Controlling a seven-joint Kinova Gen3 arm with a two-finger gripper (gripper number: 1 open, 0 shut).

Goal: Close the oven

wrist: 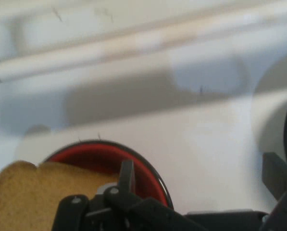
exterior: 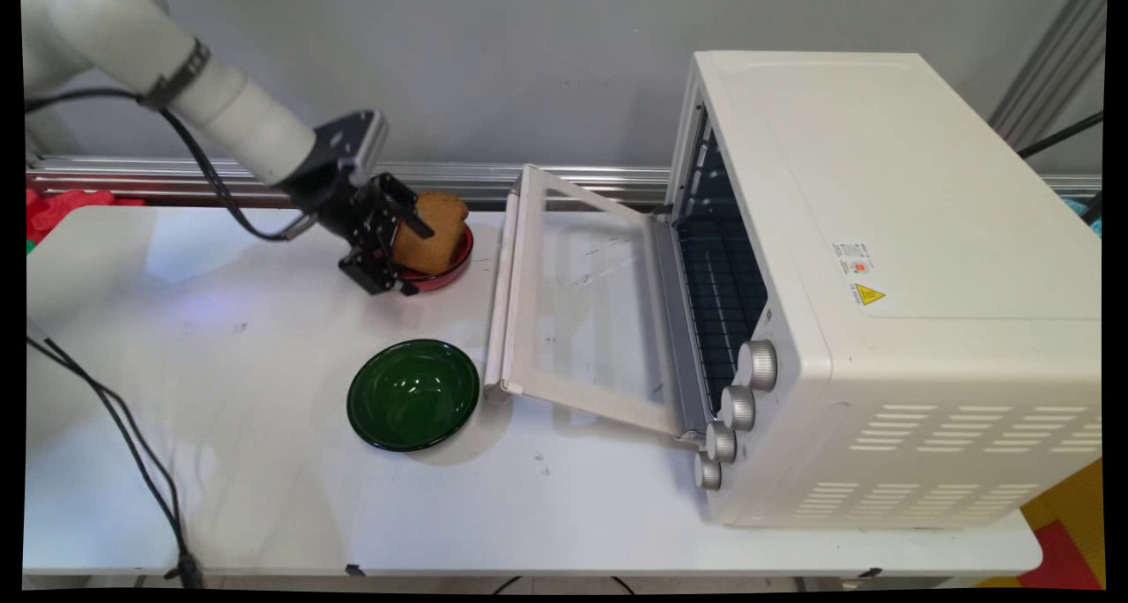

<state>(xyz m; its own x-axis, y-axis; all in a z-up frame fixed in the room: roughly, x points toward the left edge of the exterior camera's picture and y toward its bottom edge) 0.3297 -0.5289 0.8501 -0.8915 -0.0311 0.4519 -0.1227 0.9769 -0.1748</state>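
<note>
Main view, item one: your black two-finger gripper, reaching in from the upper left and tilted down toward the table's far side. Its fingers sit on either side of the tan slice of toast; they are open around the slice, with one finger crossing its near face. Hand view confirms one finger lying against the toast.

Item two: the toast, standing roughly upright on edge, its flat face turned toward the gripper and its lower edge in the small red round dish. The slice rests in the dish. The toast lies directly ahead of the fingers, to the right of the wrist.

Item three: dark green glossy round bowl, empty, nearer the camera and apart from the red dish.

Item four: white boxy toaster oven, right of both dishes, its glass door dropped open toward the gripper, wire rack visible inside, four silver knobs down the front.

Item five: white table bearing all of the above.
</note>
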